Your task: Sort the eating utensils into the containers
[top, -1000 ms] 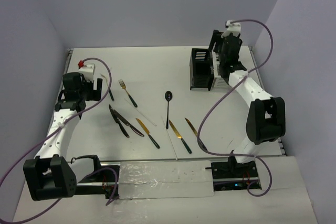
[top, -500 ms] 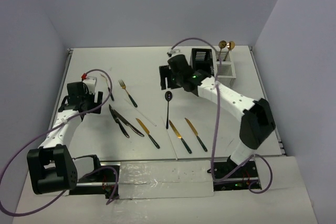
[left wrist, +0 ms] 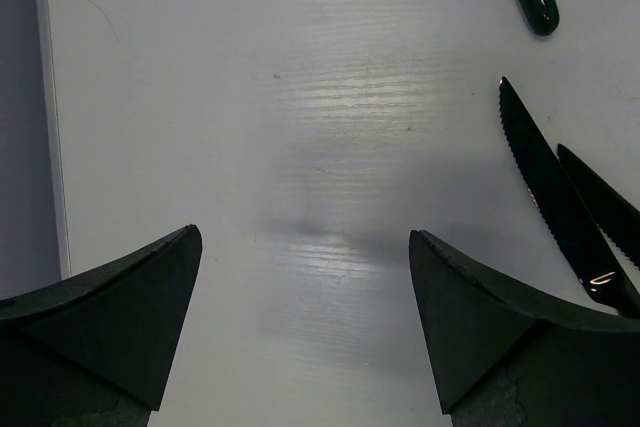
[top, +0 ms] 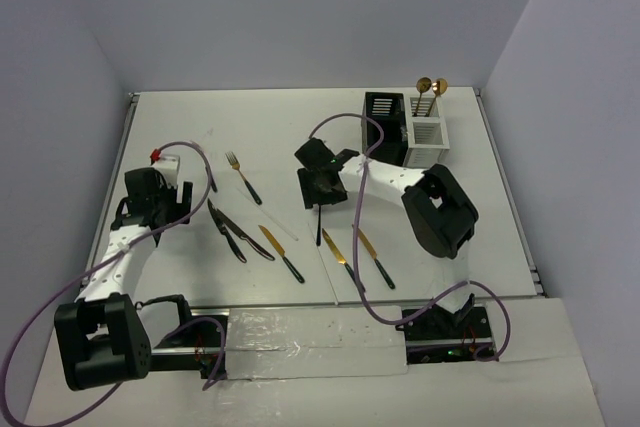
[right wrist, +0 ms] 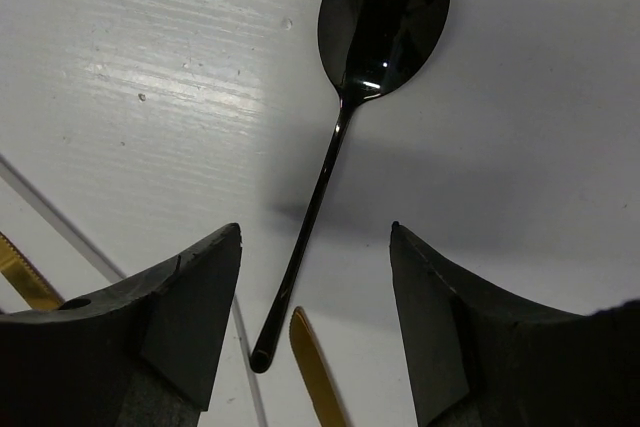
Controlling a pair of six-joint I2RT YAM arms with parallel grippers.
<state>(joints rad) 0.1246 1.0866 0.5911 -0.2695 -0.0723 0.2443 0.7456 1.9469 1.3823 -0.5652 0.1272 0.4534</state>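
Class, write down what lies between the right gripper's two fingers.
The handle of the black spoon lies there, untouched by the open right gripper; the right wrist view shows it.

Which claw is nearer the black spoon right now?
Right. The right claw hangs open directly over the black spoon, fingers either side of its handle. The left claw is far across the table, open beside the black knives.

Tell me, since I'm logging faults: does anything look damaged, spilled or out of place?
Nothing stands out. Two gold spoons stand in the white caddy; the remaining cutlery lies loose on the table, unsorted, with no visible damage.
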